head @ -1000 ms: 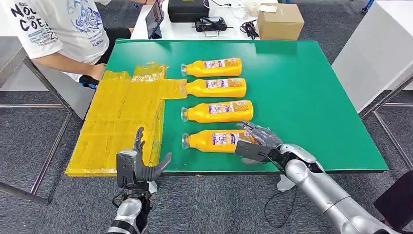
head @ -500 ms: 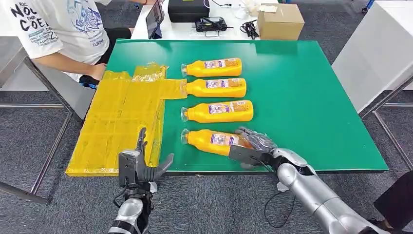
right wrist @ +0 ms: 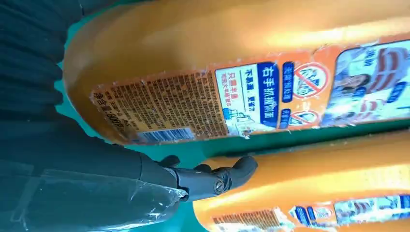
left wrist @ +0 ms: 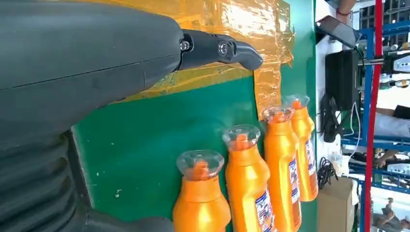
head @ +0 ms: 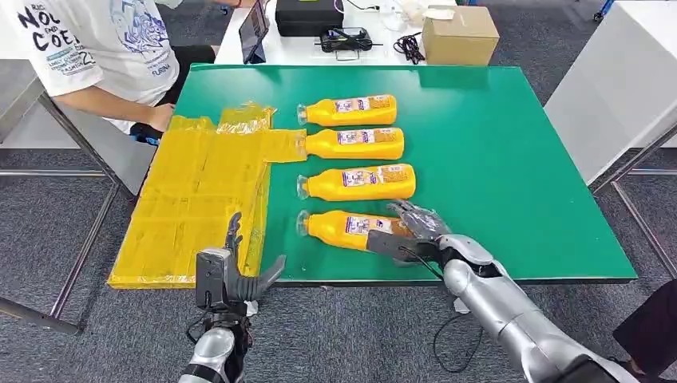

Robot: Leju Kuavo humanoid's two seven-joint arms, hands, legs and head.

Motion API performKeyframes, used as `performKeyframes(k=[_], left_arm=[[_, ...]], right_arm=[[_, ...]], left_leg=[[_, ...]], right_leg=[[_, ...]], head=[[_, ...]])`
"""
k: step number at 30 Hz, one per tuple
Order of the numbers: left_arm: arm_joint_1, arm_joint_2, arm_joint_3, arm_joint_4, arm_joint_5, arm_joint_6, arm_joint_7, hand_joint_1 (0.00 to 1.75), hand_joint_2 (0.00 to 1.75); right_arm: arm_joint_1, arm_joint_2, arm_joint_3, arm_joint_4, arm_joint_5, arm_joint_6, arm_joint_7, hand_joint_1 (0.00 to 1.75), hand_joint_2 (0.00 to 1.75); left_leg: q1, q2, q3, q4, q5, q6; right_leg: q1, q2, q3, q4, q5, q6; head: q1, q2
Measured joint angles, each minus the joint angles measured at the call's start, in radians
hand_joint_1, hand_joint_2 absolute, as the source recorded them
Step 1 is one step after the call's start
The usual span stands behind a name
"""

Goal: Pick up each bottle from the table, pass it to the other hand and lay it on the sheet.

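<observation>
The right hand (head: pixel 411 231) lies over the base end of the nearest bottle (head: pixel 351 229), fingers at its far side and the thumb down at the near side. That looks like a grip closing from above, though the head view does not settle whether the fingers have fully clamped or merely rest there, so I would call the hold probable, not certain. In the right wrist view the fingertips sit in the gap between this bottle (right wrist: pixel 232 67) and the second bottle (right wrist: pixel 309 193), which suggests why the hand came in at the base: there the gap leaves room for a digit.

The nearest bottle lies slightly askew on the green table (head: pixel 519 159), its cap end toward the yellow sheet (head: pixel 199 191). Three more bottles lie parallel beyond it, all caps pointing the same way (handy for a sideways pass).

The left hand (head: pixel 231 271) waits at the table's near edge, upright, fingers apart and holding nothing, placed beside the sheet so it can receive the bottle and lay it down with a short reach.

A person (head: pixel 96 48) sits at the far left corner.
</observation>
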Motion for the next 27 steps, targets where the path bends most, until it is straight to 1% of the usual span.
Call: performKeyframes(k=[14, 23, 27], left_arm=[[0.001, 0.000, 0.000, 0.000, 0.001, -0.001, 0.000, 0.00, 1.75], [0.000, 0.000, -0.001, 0.001, -0.005, -0.005, -0.001, 0.00, 1.75], [0.000, 0.000, -0.001, 0.003, 0.003, -0.007, -0.004, 0.00, 1.75]], right_arm=[[-0.018, 0.010, 0.000, 0.013, 0.000, 0.006, 0.000, 0.00, 1.75], [-0.023, 0.037, 0.001, 0.056, -0.045, 0.056, -0.047, 0.00, 1.75], [-0.044, 0.043, 0.002, 0.087, -0.059, 0.102, -0.063, 0.00, 1.75]], left_leg=[[0.000, 0.000, 0.000, 0.000, 0.000, 0.000], [0.000, 0.000, 0.000, 0.000, 0.000, 0.000], [0.000, 0.000, 0.001, 0.000, 0.000, 0.000]], right_leg=[[0.000, 0.000, 0.000, 0.000, 0.000, 0.000], [0.000, 0.000, 0.000, 0.000, 0.000, 0.000], [0.000, 0.000, 0.000, 0.000, 0.000, 0.000]], head=[[0.000, 0.000], [0.000, 0.000], [0.000, 0.000]])
